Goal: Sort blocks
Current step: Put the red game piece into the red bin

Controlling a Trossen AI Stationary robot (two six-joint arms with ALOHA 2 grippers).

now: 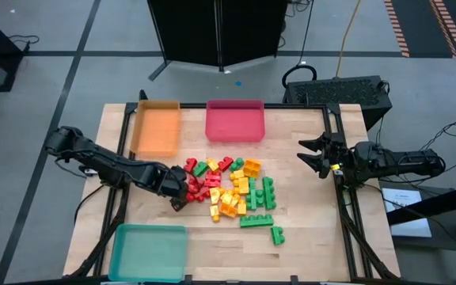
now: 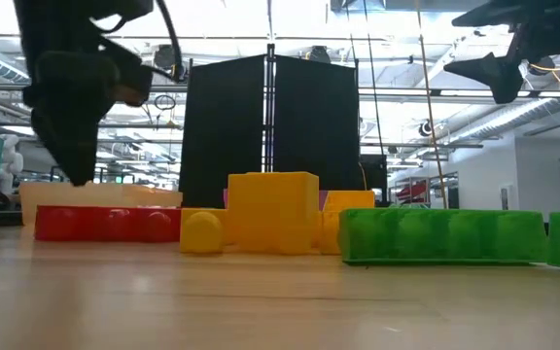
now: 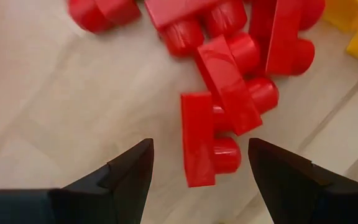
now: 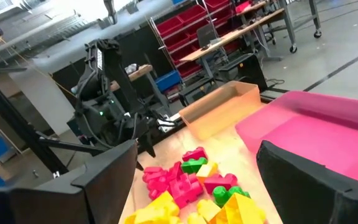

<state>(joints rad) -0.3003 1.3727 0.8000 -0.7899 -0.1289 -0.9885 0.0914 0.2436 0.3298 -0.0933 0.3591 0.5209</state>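
Note:
The blocks, red, yellow and green studded bricks, lie in a loose pile on the middle of the wooden table. My left gripper points down over the pile's left edge, open. In the left wrist view its fingers stand on either side of a short red brick that lies on the table among other red bricks; they do not touch it. My right gripper hovers open at the table's right side, well above the table and clear of the pile.
An orange tray and a red tray stand at the table's far edge, a teal tray at the near left corner. Bare wood lies near the front edge and to the right of the pile. A long green brick lies nearest the low camera.

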